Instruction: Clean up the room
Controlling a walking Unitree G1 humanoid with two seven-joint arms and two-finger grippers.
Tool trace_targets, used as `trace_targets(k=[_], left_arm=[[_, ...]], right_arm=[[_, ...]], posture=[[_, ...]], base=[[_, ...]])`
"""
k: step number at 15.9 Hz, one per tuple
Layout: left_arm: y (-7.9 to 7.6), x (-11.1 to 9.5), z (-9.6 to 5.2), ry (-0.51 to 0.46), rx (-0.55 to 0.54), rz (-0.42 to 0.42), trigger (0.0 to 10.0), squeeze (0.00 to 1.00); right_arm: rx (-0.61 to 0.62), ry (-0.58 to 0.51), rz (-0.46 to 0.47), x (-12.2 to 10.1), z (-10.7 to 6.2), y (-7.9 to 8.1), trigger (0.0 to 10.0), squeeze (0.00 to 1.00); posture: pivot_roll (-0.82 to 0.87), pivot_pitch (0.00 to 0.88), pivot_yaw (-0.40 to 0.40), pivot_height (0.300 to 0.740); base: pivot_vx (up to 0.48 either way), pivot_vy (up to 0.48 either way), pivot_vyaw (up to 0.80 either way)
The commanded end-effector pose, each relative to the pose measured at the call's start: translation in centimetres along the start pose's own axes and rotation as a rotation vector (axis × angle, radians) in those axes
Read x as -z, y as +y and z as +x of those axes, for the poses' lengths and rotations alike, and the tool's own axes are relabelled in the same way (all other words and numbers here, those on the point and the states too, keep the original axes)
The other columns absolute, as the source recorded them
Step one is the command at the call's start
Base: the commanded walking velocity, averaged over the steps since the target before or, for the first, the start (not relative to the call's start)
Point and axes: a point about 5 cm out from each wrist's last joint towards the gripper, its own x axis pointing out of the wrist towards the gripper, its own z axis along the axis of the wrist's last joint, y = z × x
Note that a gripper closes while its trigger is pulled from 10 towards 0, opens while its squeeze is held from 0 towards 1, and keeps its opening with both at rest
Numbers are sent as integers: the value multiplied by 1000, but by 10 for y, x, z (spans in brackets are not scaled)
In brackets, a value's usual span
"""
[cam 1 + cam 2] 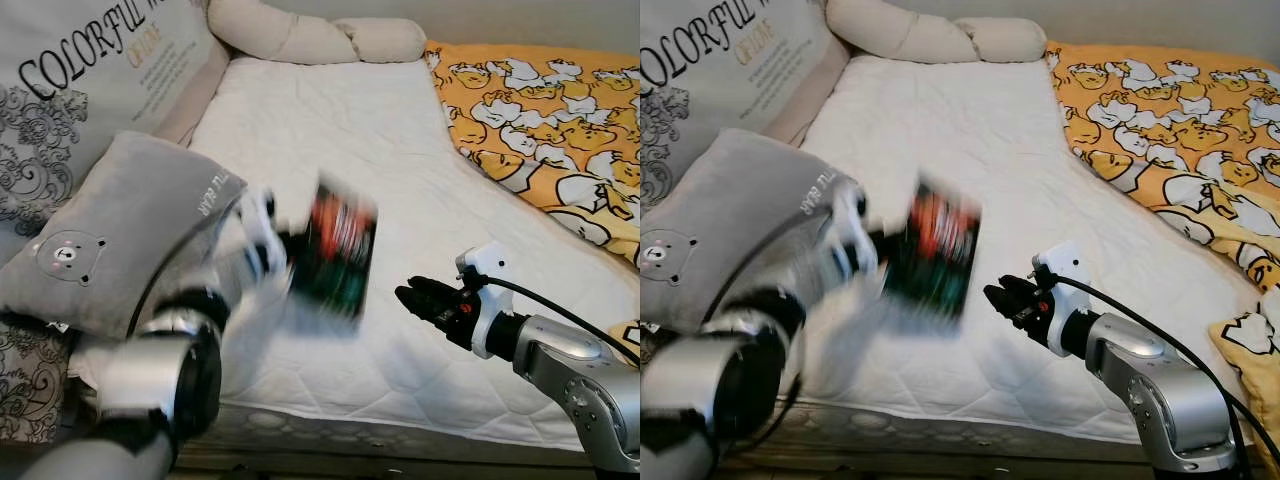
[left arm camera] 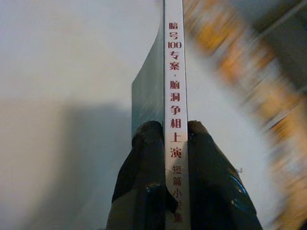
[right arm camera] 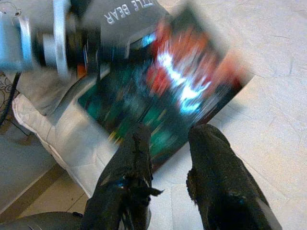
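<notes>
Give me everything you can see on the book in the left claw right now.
The book is a thin paperback with a dark cover showing blurred red, green and white artwork, and a pale spine printed with red Chinese characters. The left claw is shut on it, one finger on each side of the spine end. It is held upright above the white mattress, to the right of the grey bear pillow, motion-blurred. The right claw is close beside it, open, not touching.

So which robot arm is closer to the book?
Left. The left tool is shut on the book, pinching its edge above the white mattress. The right tool hangs open just beside it, not touching.
</notes>
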Motion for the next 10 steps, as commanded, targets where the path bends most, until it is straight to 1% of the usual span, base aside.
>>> trace_targets(k=[1,2,3,6,8,10], left_arm=[[6,4,-1,35,-69,118,10000,0],[12,12,-3,73,-131,213,10000,0],[16,16,-4,86,-192,261,10000,0],[20,13,-5,49,-281,269,10000,0],[22,4,-6,-17,-351,271,10000,0],[23,1,-6,-36,-378,283,10000,0]], right_arm=[[9,-2,-5,-3,-4,1,10000,0],[7,3,-5,-2,-4,3,10000,0],[6,6,-5,-1,-5,4,10000,0],[6,7,0,-1,-6,7,10000,0],[-2,11,3,0,-4,11,10000,0],[-2,11,3,-1,-4,12,10000,0]], posture=[[-209,8,-10,740],[-216,11,-9,740],[-221,10,-6,740],[-227,13,-6,740],[-233,16,-9,740],[-237,16,-10,740]], base=[[0,0,0],[0,0,0],[0,0,0],[0,0,0],[0,0,0],[0,0,0]])
